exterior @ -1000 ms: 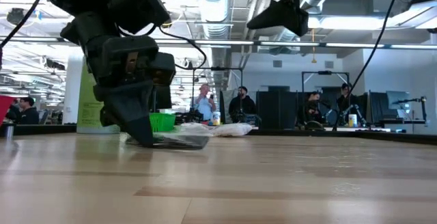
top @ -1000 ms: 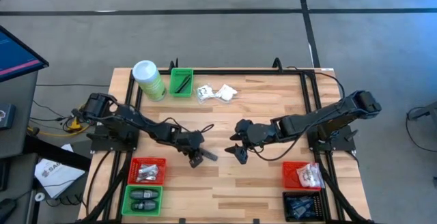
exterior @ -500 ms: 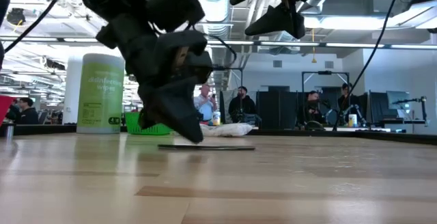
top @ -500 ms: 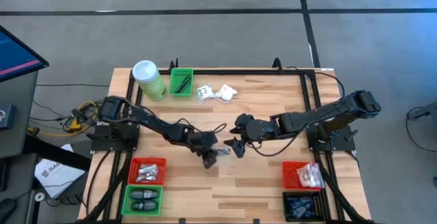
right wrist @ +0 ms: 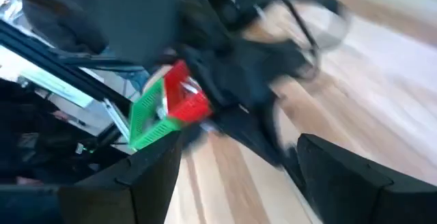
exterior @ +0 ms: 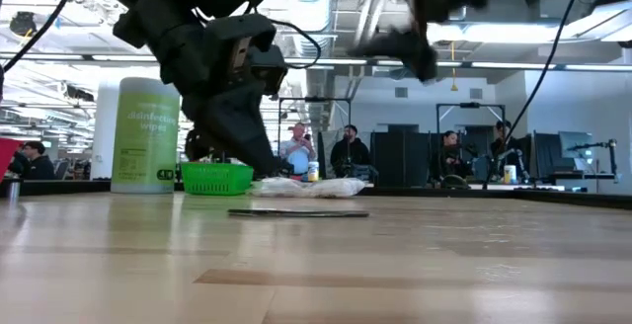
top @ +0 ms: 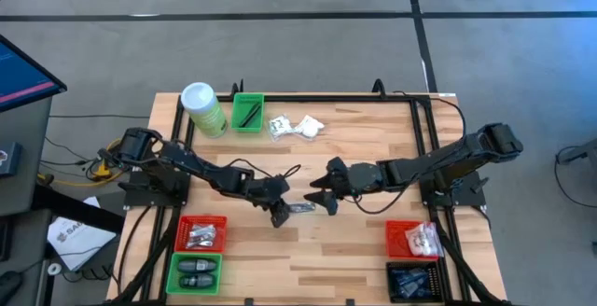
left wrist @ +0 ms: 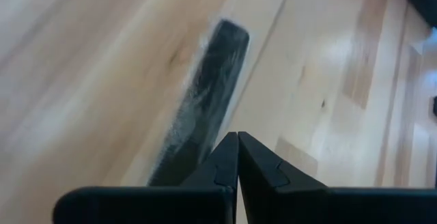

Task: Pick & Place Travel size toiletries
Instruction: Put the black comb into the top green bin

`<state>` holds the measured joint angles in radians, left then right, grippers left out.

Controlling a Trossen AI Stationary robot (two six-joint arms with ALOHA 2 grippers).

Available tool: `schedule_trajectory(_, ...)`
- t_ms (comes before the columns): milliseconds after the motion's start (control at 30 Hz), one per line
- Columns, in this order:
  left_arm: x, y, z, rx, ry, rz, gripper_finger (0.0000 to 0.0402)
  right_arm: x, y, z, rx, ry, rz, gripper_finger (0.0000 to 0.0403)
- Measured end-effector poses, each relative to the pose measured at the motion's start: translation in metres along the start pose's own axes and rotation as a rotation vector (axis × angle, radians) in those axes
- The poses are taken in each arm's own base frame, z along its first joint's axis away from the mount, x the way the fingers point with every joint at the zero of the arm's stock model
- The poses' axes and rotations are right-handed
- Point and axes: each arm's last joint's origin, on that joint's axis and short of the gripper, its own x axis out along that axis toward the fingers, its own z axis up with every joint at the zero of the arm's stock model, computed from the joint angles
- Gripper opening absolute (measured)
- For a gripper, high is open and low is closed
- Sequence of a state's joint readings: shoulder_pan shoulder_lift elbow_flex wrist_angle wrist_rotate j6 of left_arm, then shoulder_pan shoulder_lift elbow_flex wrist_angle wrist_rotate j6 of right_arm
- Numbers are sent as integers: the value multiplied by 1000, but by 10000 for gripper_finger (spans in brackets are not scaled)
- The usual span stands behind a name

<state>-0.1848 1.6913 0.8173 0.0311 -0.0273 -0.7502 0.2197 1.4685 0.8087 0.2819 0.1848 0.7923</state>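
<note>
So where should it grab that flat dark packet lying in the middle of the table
The flat dark packet lies flat on the table, so probably come straight down with open jaws across its narrow width, near mid-length. Its thinness leaves no side to grip from table level.

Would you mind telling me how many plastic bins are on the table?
5: green bin at the far edge beside the canister; red bin and green bin near left; red bin and black bin near right.
</note>
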Motion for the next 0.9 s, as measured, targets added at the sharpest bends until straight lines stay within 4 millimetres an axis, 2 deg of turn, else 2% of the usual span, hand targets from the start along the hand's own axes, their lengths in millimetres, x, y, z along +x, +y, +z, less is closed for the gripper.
schedule_trajectory(100,0,-1,-2,-3,9,1,0,-4,-18,-21,20,20,-11,281)
schedule_trajectory(300,0,-3,-6,30,28,7,0,-7,-25,-30,-26,54,-25,281)
schedule_trajectory(467,0,0,-10,80,62,35,0,-7,-27,-34,-95,90,-53,281)
schedule_trajectory(733,0,-1,-12,212,58,55,0,-6,-35,-32,-370,120,-85,281)
schedule_trajectory(900,2,8,-22,222,90,81,0,-5,-40,-27,-399,109,-104,281)
